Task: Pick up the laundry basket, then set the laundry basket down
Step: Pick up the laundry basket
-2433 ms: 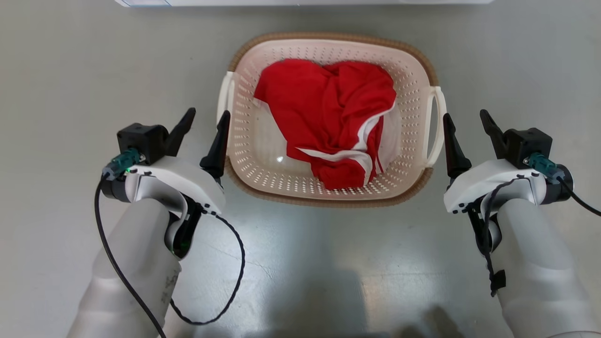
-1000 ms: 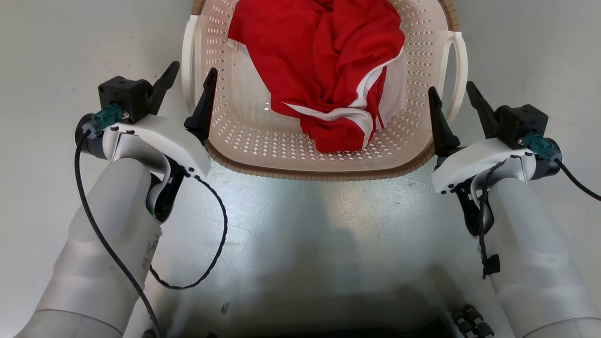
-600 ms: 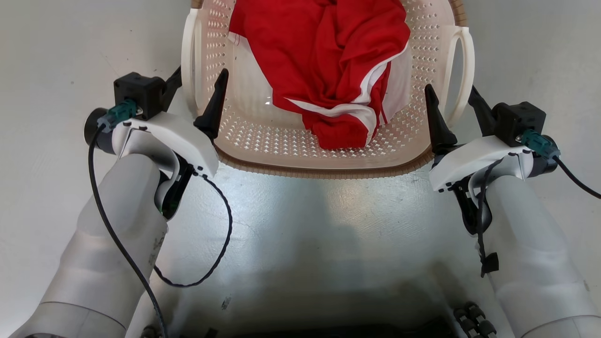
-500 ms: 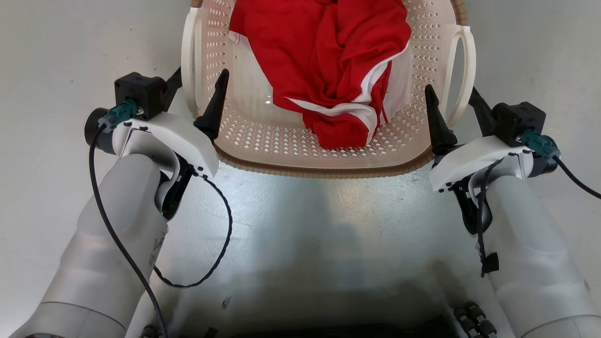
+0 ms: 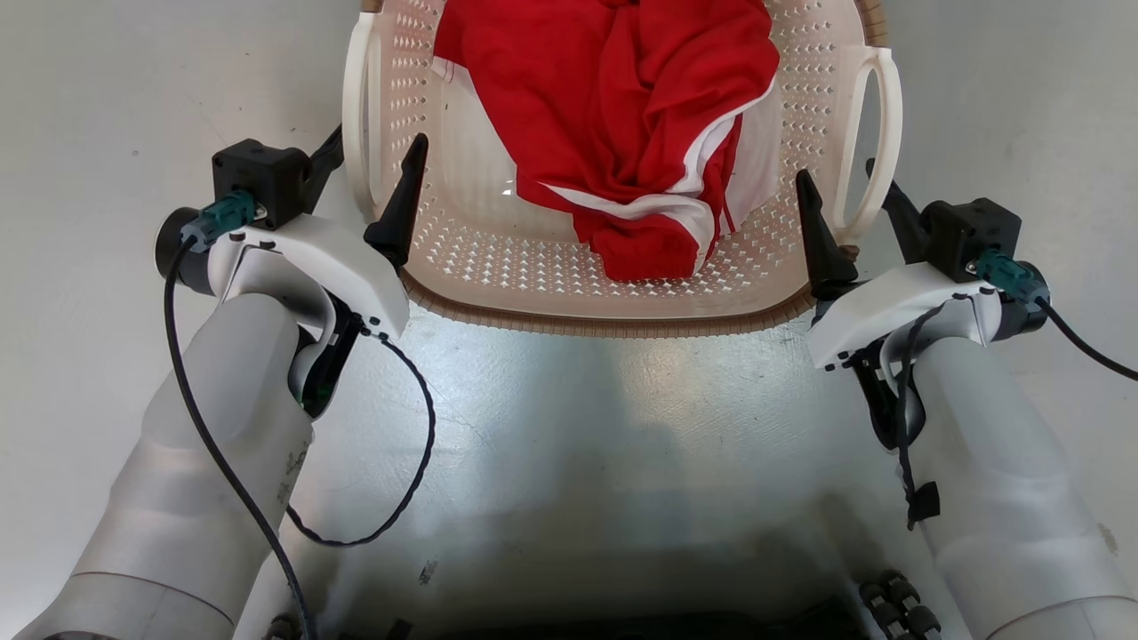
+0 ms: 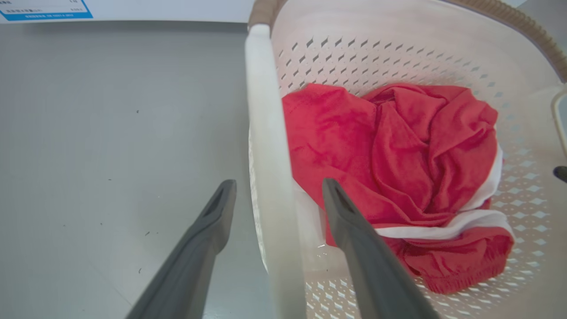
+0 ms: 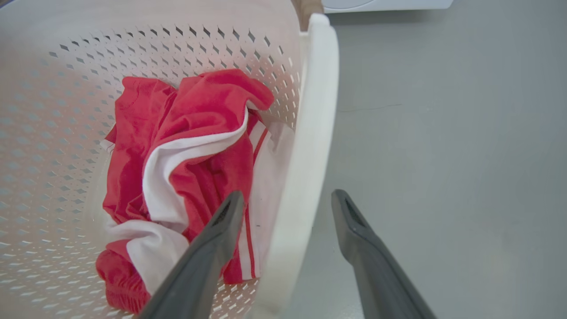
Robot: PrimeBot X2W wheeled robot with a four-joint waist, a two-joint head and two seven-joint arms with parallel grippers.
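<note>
- Head view, biggest thing first: the grey floor [image 5: 569, 427] is bare on both sides and back toward the robot, so plenty of room there. The far end is tighter. The left wrist view has a white unit with a blue label [image 6: 44, 9] standing past the basket's far rim.
- The laundry basket [image 5: 533, 276] sits straight ahead between the two arms, on the floor as far as I can tell. I'd call this the pick-up half, lining up the grab.
- A red-and-white garment [image 5: 613, 98] is crumpled inside, below the rim.
- The left loop handle [image 6: 266, 133] runs up between the left fingers, and the right loop handle [image 7: 310, 133] does the same on the other side.
- The left gripper [image 5: 377, 147] and right gripper [image 5: 837, 171] are both spread wide, gripping nothing. Each has one finger inside the basket and one outside.
- Next move, my guess: pinch both handles together, then lift straight up and keep it level. The right inner finger looks close to the cloth, so it might catch fabric.
</note>
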